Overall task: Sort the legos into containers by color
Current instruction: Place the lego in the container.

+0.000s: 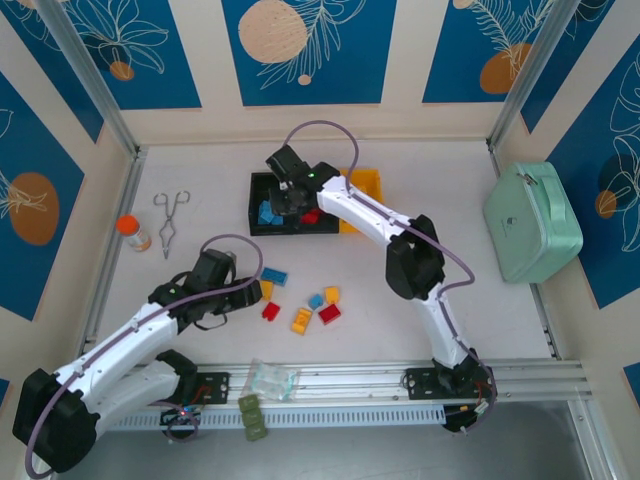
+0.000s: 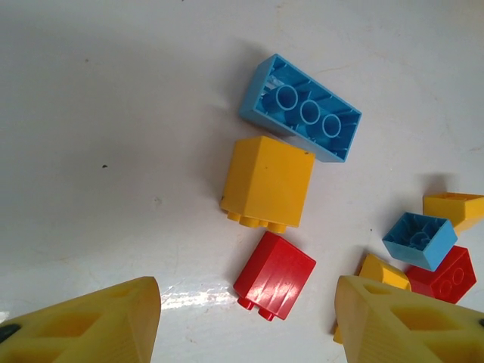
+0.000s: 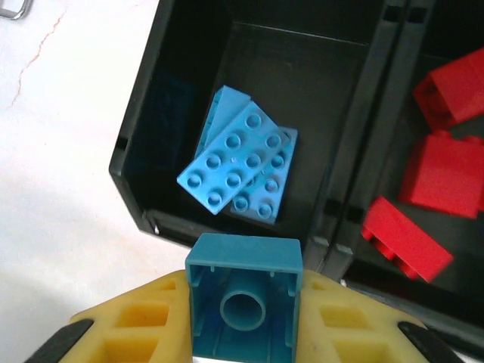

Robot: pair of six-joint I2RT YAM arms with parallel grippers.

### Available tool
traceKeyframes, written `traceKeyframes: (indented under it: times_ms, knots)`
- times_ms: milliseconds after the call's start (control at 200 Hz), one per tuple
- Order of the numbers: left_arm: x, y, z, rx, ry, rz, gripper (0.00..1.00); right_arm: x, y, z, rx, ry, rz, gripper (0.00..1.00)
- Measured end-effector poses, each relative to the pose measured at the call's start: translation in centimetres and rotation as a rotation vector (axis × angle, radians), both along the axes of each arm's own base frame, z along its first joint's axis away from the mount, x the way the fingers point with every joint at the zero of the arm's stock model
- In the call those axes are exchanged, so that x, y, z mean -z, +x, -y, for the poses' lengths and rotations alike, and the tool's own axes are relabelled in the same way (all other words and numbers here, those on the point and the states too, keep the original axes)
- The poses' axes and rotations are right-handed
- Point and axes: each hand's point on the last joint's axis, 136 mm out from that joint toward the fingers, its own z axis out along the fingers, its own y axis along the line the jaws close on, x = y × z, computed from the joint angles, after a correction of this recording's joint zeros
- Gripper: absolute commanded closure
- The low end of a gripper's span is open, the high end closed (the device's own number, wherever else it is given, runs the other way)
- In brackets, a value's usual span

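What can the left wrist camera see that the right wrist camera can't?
Left wrist view: a long blue brick, a yellow brick and a red brick lie loose on the white table, near the open left hand. Right wrist view: the black bins, one holding blue bricks, the next red bricks, and the right hand shut on a small blue brick. Both: yellow fingers, white table, blue and red bricks.

Bright even light w/ soft shadows
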Motion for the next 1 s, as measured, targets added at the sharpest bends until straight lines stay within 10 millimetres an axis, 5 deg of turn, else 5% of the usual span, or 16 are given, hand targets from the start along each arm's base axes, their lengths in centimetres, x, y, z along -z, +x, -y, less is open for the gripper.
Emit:
traceKeyframes:
  times_ms: [385,565,720,1000]
  knots:
    - [0.8,-0.5,-0.3,-0.015,0.001,-0.02,0.38,1.1,4.6,-1.7,0.03,0.025,0.003,0.7]
    - [1.2,-0.7,-0.5,-0.024,0.001,-0.031,0.38,2.6,5.2,-1.1,0.051,0.01,-0.02,0.67]
    - [1.3,-0.8,-0.5,-0.029,0.0,-0.036,0.38,2.9,5.5,-1.0,0.056,0.002,-0.016,0.5]
    - [1.3,-0.8,-0.6,-0.033,-0.001,-0.037,0.38,2.5,5.6,-1.0,0.061,0.0,-0.005,0.46]
